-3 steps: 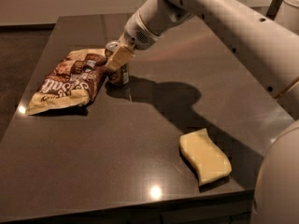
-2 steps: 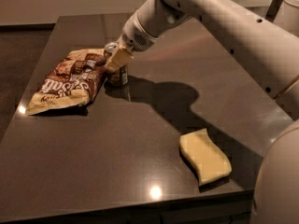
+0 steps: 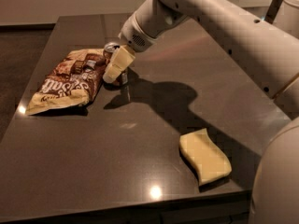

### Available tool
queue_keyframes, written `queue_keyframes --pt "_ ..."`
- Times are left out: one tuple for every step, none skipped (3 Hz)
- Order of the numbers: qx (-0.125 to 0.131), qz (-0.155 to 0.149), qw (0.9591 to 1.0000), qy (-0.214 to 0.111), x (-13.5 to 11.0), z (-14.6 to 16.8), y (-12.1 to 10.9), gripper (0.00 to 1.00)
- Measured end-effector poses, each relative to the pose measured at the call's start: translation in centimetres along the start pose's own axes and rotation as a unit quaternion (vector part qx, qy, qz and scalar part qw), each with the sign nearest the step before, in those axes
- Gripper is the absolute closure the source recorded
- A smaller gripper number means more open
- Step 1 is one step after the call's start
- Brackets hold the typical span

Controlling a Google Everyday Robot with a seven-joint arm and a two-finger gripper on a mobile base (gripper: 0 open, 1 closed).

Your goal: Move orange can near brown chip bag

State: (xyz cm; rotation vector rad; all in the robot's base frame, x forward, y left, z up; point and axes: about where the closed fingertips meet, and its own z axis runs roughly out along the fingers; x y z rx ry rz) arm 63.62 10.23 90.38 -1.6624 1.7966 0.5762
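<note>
The orange can (image 3: 111,47) stands upright on the dark table (image 3: 140,162), its silver top showing, touching the right edge of the brown chip bag (image 3: 65,80). The bag lies flat at the table's left, with big white lettering. My gripper (image 3: 114,73) reaches down from the upper right and sits right at the can, covering most of the can's body. The can's base rests on the table beside the bag.
A pale yellow wavy sponge (image 3: 204,156) lies near the table's front right corner. My white arm (image 3: 210,17) crosses the upper right and casts a shadow mid-table. The table's front edge runs along the bottom.
</note>
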Motion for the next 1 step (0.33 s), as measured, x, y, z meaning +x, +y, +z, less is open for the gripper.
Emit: queue_keyframes --pt "0.0 0.0 1.0 0.0 0.0 0.01 0.0 0.0"
